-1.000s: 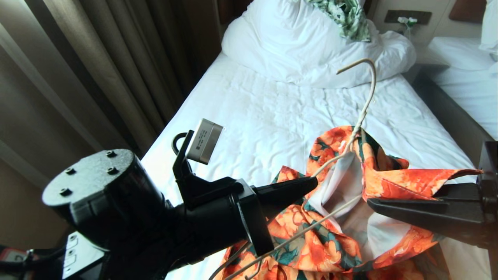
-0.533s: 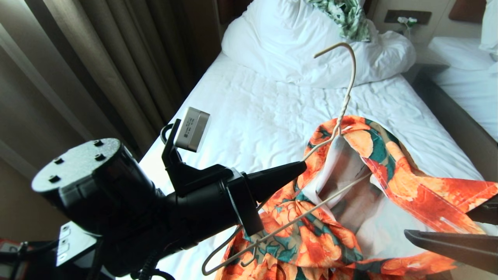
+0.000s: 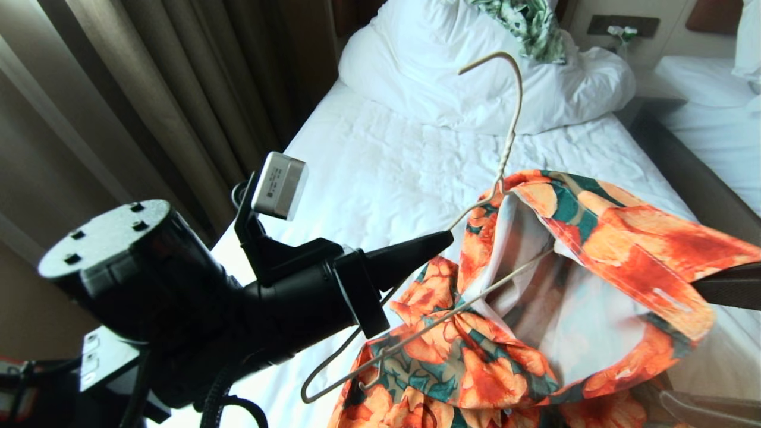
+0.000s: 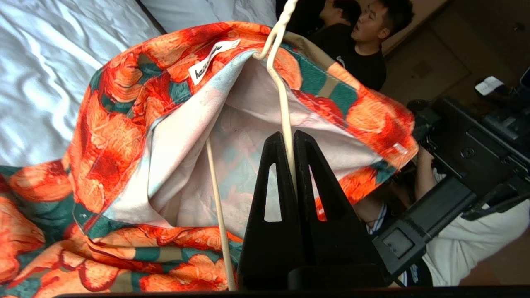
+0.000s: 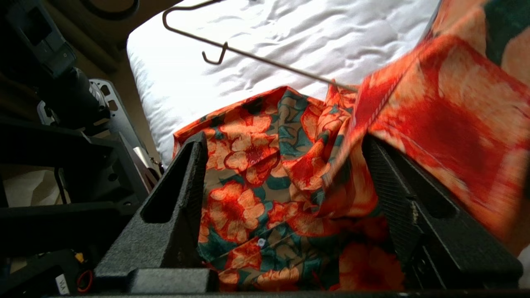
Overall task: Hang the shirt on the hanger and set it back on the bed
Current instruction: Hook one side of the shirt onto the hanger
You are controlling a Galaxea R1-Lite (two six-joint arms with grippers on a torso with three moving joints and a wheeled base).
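Observation:
The orange-flowered shirt point(image 3: 600, 238) hangs partly on the cream wire hanger point(image 3: 512, 113) above the bed point(image 3: 404, 172). The hanger's hook points up and its neck sits at the collar. My left gripper point(image 3: 446, 239) is shut on the hanger's sloping wire just below the neck. In the left wrist view the wire point(image 4: 282, 99) runs between its fingertips point(image 4: 288, 138), against the shirt's pale inside point(image 4: 186, 165). My right gripper point(image 3: 684, 342) is open at the right edge. In the right wrist view its fingers point(image 5: 285, 145) stand wide apart, with shirt cloth point(image 5: 248, 198) hanging between them and draped over one finger.
A bunched white duvet and pillow point(image 3: 452, 71) lie at the head of the bed, with a green-and-white cloth point(image 3: 532, 27) on top. Curtains point(image 3: 148, 101) hang at the left. A second bed point(image 3: 707, 101) stands to the right. People point(image 4: 364, 45) sit beyond the right arm.
The right gripper has opened, let go of the shirt's edge and moved to the right. The left gripper has carried the hanger up and to the left, and the collar has spread wider.

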